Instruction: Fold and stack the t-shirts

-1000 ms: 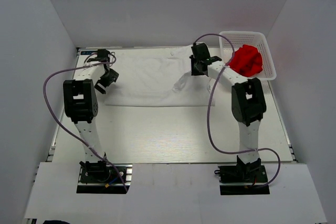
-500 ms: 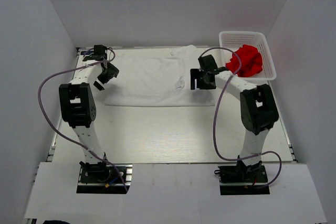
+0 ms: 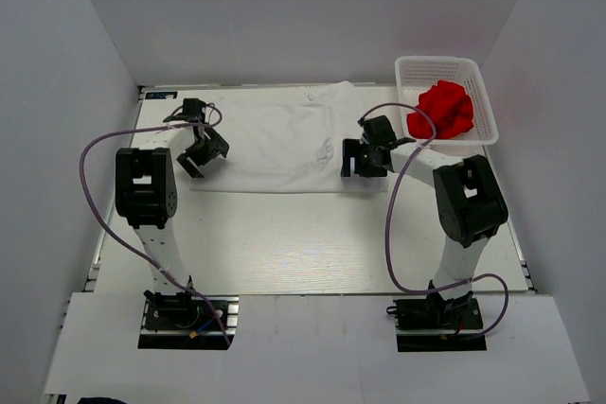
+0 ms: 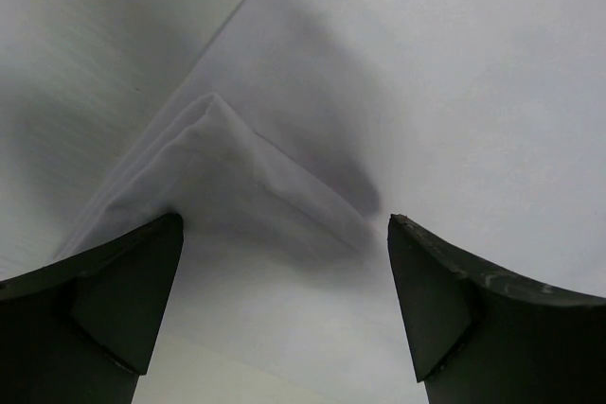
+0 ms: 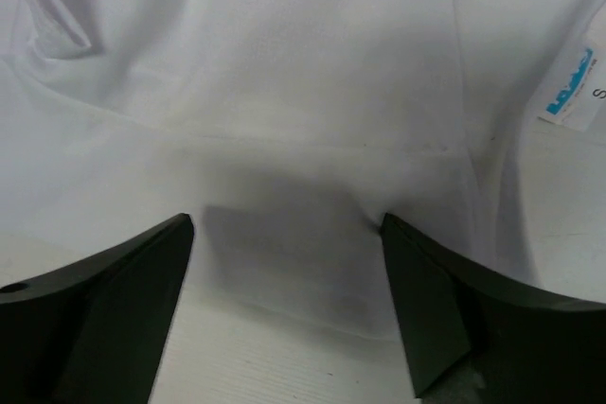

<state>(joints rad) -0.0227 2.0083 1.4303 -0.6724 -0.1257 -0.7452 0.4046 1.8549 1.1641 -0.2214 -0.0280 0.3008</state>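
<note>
Bracketing the white t-shirt (image 3: 275, 144), spread flat left-to-right across the far table (image 3: 284, 243), with left gripper (image 3: 202, 160) at its near-left corner and right gripper (image 3: 352, 160) at its near-right edge; both jaws wide, empty; red t-shirt (image 3: 441, 111) bunched in the basket (image 3: 417, 65).

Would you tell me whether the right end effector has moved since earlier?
Yes. The right end effector came nearer its base, from beside the basket to the near edge of the white t-shirt.

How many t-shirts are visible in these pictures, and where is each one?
2. The white t-shirt lies spread on the table, at its far side. The red t-shirt sits crumpled in the basket at far right. Another may be hidden beneath it.
</note>
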